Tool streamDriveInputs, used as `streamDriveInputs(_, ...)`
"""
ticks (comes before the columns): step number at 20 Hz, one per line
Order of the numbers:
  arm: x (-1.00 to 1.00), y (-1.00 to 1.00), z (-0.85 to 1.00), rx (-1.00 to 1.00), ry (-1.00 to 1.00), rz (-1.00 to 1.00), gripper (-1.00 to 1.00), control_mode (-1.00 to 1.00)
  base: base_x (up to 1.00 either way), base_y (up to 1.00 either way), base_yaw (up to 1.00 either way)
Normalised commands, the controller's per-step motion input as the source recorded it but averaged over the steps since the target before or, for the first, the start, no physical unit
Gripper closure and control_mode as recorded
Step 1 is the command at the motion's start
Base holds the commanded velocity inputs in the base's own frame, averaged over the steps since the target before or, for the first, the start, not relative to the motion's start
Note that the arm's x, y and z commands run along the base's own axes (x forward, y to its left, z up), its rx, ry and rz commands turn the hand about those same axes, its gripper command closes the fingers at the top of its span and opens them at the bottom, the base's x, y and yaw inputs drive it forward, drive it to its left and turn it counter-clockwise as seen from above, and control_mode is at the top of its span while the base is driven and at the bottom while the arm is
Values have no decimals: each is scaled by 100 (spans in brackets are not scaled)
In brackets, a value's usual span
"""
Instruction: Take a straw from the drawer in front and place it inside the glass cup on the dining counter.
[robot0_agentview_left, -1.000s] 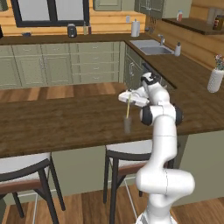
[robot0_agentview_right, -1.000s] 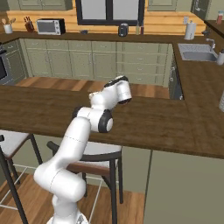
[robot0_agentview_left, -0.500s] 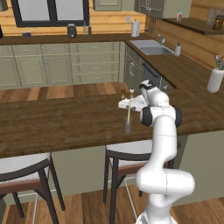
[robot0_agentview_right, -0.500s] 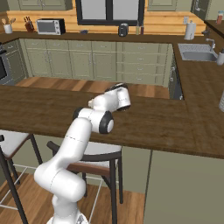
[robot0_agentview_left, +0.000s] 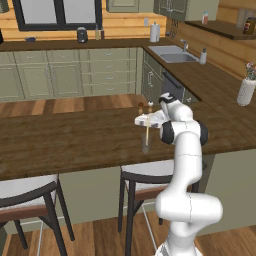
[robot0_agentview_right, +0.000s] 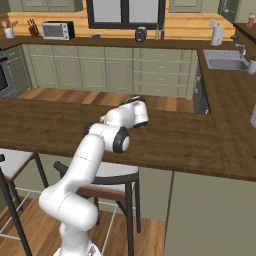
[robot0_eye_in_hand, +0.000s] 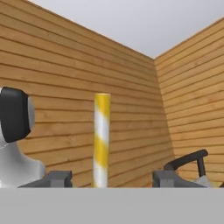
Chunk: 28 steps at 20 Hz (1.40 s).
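The pale yellow straw (robot0_agentview_left: 147, 134) stands upright with its lower end inside the small clear glass cup (robot0_agentview_left: 145, 147) on the dark wood dining counter (robot0_agentview_left: 60, 140). My gripper (robot0_agentview_left: 146, 121) hovers right over the cup, around the straw's top. In the hand view the striped yellow-and-white straw (robot0_eye_in_hand: 101, 140) rises between the two dark fingertips (robot0_eye_in_hand: 54, 178), with a gap on each side, so my gripper (robot0_eye_in_hand: 111, 179) is open. In the right base view my own arm (robot0_agentview_right: 131, 114) covers the cup. Which sage-green drawer along the far wall is the task's drawer I cannot tell.
Two small shakers (robot0_agentview_left: 145, 107) stand on the counter just behind the cup. Stools (robot0_agentview_left: 30, 192) (robot0_agentview_left: 145, 175) sit under the counter's near edge. A white vase with flowers (robot0_agentview_left: 246, 90) is at the far right, a sink (robot0_agentview_left: 175, 54) beyond it.
The hand came down a little with the straw over the cup. Then the jaws opened and let go of the straw, which now stands in the cup.
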Motion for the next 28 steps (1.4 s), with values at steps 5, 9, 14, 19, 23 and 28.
streamDriveInputs(5,-2,0,0,-14,-3,-1,-100,-100,0,0,0)
streamDriveInputs(9,0,2,0,-15,-7,-4,-100,-100,0,0,0)
streamDriveInputs(14,0,0,0,-15,-14,-6,-100,-100,0,0,0)
streamDriveInputs(19,0,1,8,-18,-26,-9,-100,-100,0,0,0)
streamDriveInputs(23,-3,5,44,-17,-34,-7,-100,-100,0,0,0)
streamDriveInputs(28,-31,15,89,-13,-39,-2,-100,-100,0,0,0)
